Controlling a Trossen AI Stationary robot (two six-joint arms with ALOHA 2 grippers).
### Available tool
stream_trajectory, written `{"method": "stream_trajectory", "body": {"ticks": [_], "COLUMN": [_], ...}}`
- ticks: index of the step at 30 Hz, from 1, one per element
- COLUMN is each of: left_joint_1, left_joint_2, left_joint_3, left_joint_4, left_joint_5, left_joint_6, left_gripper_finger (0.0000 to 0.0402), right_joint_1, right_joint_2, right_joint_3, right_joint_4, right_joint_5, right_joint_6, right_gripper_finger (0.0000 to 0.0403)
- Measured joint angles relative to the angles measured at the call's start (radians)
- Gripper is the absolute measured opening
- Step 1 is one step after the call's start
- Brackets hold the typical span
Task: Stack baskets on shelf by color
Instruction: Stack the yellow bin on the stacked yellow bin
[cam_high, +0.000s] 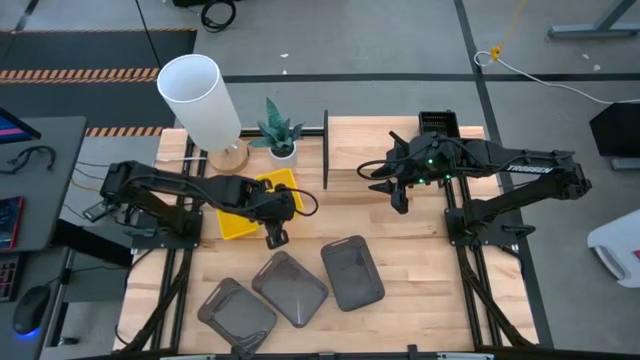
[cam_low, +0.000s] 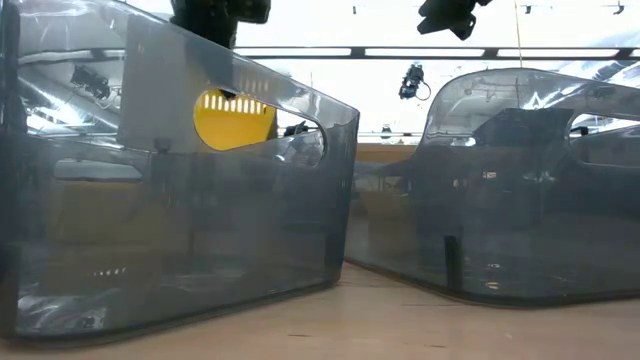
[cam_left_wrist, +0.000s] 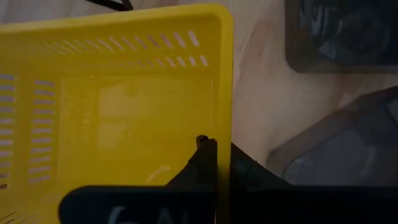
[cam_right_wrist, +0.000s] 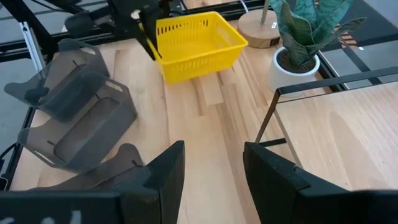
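Observation:
My left gripper (cam_high: 275, 228) is shut on a bright yellow basket (cam_high: 244, 206) at the table's left middle, which also shows in the right wrist view (cam_right_wrist: 196, 42). Three smooth grey baskets (cam_high: 290, 288) lie side by side near the table's near edge. A black mesh basket (cam_high: 437, 122) sits at the far right of the shelf (cam_high: 420, 215), a light board in a black frame. My right gripper (cam_right_wrist: 214, 165) hangs open over the shelf's left part, touching nothing. My left gripper pinches the yellow basket's near wall toward its right-hand corner. One finger (cam_left_wrist: 204, 157) is inside the basket and the other (cam_left_wrist: 250, 173) outside. The fingers come from above, pointing down. The basket looks raised a little off the table, roughly level.
A white cylinder lamp (cam_high: 200, 98) on a wooden foot and a small potted plant (cam_high: 279, 128) stand at the far edge behind the yellow basket. The shelf's upright black post (cam_high: 325, 150) stands between the plant and the board. Bare tabletop (cam_right_wrist: 205, 124) lies between the yellow basket and the shelf.

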Motion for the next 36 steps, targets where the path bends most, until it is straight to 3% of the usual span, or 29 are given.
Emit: {"method": "stream_trajectory", "body": {"ticks": [10,16,25,36], "left_joint_1": [0.0,-0.014,-0.125,-0.181], "left_joint_2": [0.0,-0.006,-0.132,-0.243], "left_joint_3": [0.162,0.208,-0.003,-0.213], "left_joint_4": [-0.196,-0.381,-0.429,-0.327], "left_joint_5": [0.0,-0.056,-0.087,-0.099], "left_joint_6": [-0.073,-0.12,-0.222,-0.332], "left_gripper_finger": [0.0001,0.0001,0.0001,0.0001], "right_joint_1": [0.0,0.0,0.0,0.0], "right_joint_2": [0.0,0.0,-0.001,-0.001], "right_joint_3": [0.0,0.0,0.0,0.0], "right_joint_4": [-0.019,-0.019,-0.014,0.022], "right_joint_5": [0.002,0.003,0.015,0.015], "right_joint_6": [0.0,0.0,-0.003,-0.052], "right_gripper_finger": [0.0168,0.0168,0.0168,0.0168]}}
